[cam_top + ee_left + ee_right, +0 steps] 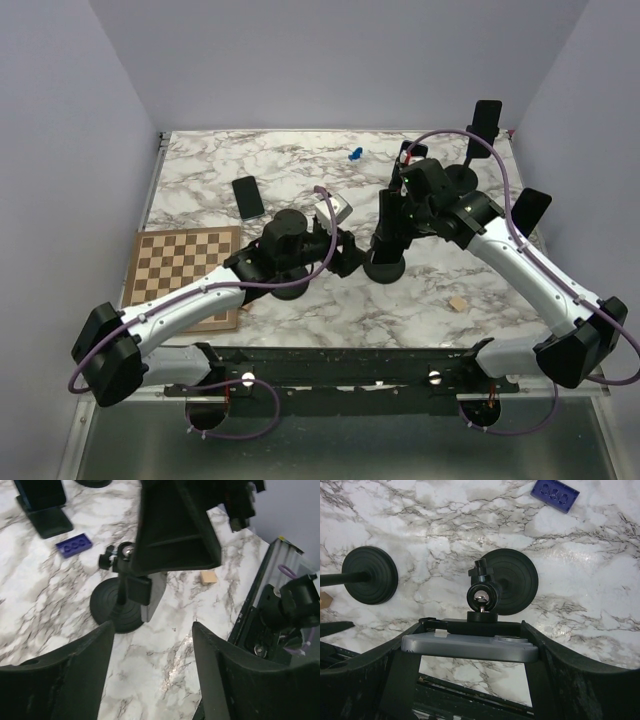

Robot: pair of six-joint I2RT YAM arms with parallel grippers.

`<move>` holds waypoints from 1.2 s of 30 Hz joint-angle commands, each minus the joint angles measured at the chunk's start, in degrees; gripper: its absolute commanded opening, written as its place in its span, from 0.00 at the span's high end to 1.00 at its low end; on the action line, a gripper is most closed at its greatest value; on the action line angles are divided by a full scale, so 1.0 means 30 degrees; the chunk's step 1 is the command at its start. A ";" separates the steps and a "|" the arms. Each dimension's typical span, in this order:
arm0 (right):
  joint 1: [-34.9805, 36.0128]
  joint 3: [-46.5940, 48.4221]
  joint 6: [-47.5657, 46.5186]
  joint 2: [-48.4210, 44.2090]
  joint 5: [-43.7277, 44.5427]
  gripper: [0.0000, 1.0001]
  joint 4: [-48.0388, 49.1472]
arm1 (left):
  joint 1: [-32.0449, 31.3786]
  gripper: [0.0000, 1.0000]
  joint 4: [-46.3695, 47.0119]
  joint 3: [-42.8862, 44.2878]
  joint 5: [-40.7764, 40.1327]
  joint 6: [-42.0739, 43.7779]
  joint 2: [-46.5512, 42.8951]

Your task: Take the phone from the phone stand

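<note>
The marbled table carries everything, with the two arms reaching in from its near edge toward the middle. A chessboard lies flat at the near left, partly under the left arm. The phone stand stands on its round black base near the table's centre. A second round base sits beside it, apart from it. The right pincer is over the stand and clamped on the phone, one finger on each end of its grey edge. The phone is against the stand's black cradle, just above the ball joint. The left pincer is raised beside the stand with its fingers apart; only bare marble shows between them. Another dark phone lies flat on the table beyond the chessboard. A small blue brick rests toward the far edge, and a tiny wooden block lies near the right arm.
</note>
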 commanded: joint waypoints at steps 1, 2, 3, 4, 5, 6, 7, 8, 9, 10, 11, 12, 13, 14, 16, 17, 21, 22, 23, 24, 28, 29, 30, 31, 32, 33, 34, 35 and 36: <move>0.0014 0.0369 -0.0815 0.1202 -0.0960 0.99 -0.3027 | 0.0321 0.24 0.2015 0.0541 0.4652 0.0933 0.1771; 0.0028 0.0422 -0.0905 0.1243 -0.0912 0.99 -0.3137 | 0.0380 0.23 0.1843 0.0842 0.4719 0.1011 0.2167; 0.0026 0.0439 -0.0963 0.1253 -0.0864 0.99 -0.3124 | 0.0437 0.22 0.1834 0.1067 0.4884 0.1071 0.2591; 0.0029 0.0400 -0.1029 0.1222 -0.0919 0.99 -0.3055 | 0.0496 0.22 0.1945 0.1154 0.4992 0.1086 0.2892; 0.0029 0.0424 -0.1065 0.1194 -0.0997 0.99 -0.3012 | 0.0558 0.25 0.2044 0.1227 0.4974 0.1061 0.3230; 0.0008 0.0434 -0.1062 0.1188 -0.1031 0.99 -0.3036 | 0.0630 0.29 0.1960 0.1397 0.4818 0.1017 0.3543; 0.0015 0.0439 -0.1060 0.1193 -0.1041 0.99 -0.3051 | 0.0698 0.31 0.1787 0.1559 0.4504 0.0999 0.3818; 0.0030 0.0385 -0.1038 0.1165 -0.1103 0.99 -0.3009 | 0.0728 0.32 0.1581 0.1817 0.4134 0.0959 0.4113; 0.0030 0.0299 -0.1011 0.1113 -0.1238 0.99 -0.2934 | 0.0757 0.32 0.1496 0.1986 0.3732 0.0864 0.4333; 0.0030 0.0201 -0.1043 0.1070 -0.1326 0.99 -0.2860 | 0.0790 0.32 0.1570 0.2128 0.3601 0.0753 0.4565; 0.0028 0.0122 -0.1060 0.1076 -0.1348 0.99 -0.2782 | 0.0821 0.32 0.1756 0.2166 0.3682 0.0606 0.4736; 0.0030 0.0052 -0.1068 0.1076 -0.1382 0.99 -0.2758 | 0.0877 0.33 0.2087 0.2168 0.3930 0.0441 0.4906; 0.0030 -0.0021 -0.1058 0.1050 -0.1349 0.99 -0.2736 | 0.0889 0.35 0.2374 0.2155 0.4180 0.0310 0.5039; 0.0030 -0.0065 -0.1015 0.1047 -0.1332 0.99 -0.2670 | 0.0911 0.37 0.2633 0.2223 0.4529 0.0174 0.5232; 0.0045 -0.0135 -0.0983 0.0974 -0.1391 0.99 -0.2528 | 0.0911 0.40 0.2972 0.2393 0.5201 0.0120 0.5550; 0.0030 -0.0135 -0.0963 0.0952 -0.1490 0.99 -0.2485 | 0.0911 0.42 0.3105 0.2482 0.5458 0.0077 0.5732; 0.0030 -0.0165 -0.0976 0.0812 -0.1992 0.99 -0.2035 | 0.0921 0.48 0.3101 0.2966 0.5898 -0.0110 0.6312; 0.0030 -0.0191 -0.0965 0.0855 -0.2058 0.99 -0.1965 | 0.0940 0.49 0.3152 0.3066 0.6054 -0.0165 0.6387; 0.0030 -0.0190 -0.0975 0.0892 -0.2076 0.99 -0.1941 | 0.0938 0.51 0.3257 0.3132 0.6286 -0.0254 0.6450; 0.0027 -0.0241 -0.1003 0.0897 -0.2070 0.99 -0.1892 | 0.0925 0.52 0.3328 0.3205 0.6456 -0.0315 0.6510; 0.0027 -0.0669 -0.0961 0.0701 -0.2124 0.99 -0.1365 | 0.0940 0.63 0.3294 0.3463 0.6658 -0.0438 0.6591; 0.0030 -0.0730 -0.0976 0.0667 -0.2121 0.99 -0.1260 | 0.0940 0.66 0.3283 0.3510 0.6706 -0.0451 0.6634; 0.0030 -0.0774 -0.0980 0.0666 -0.2092 0.99 -0.1172 | 0.0933 0.69 0.3276 0.3586 0.6790 -0.0462 0.6684; 0.0030 -0.0805 -0.0956 0.0691 -0.2024 0.99 -0.1093 | 0.0939 0.72 0.3280 0.3623 0.6833 -0.0509 0.6722; 0.0030 -0.0806 -0.0934 0.0694 -0.1920 0.98 -0.1052 | 0.0941 0.75 0.3308 0.3706 0.6923 -0.0578 0.6744; 0.0030 -0.0806 -0.0872 0.0739 -0.1806 0.96 -0.0992 | 0.0940 0.77 0.3331 0.3771 0.6930 -0.0610 0.6782; 0.0030 -0.0806 -0.0793 0.0725 -0.1639 0.93 -0.0912 | 0.0933 0.80 0.3360 0.3801 0.6931 -0.0709 0.6816; 0.0015 -0.0791 -0.0709 0.0704 -0.1451 0.89 -0.0845 | 0.0940 0.83 0.3386 0.3862 0.6956 -0.0771 0.6830; 0.0030 -0.0777 -0.0605 0.0619 -0.1202 0.86 -0.0735 | 0.0941 0.89 0.3372 0.3910 0.6903 -0.0817 0.6828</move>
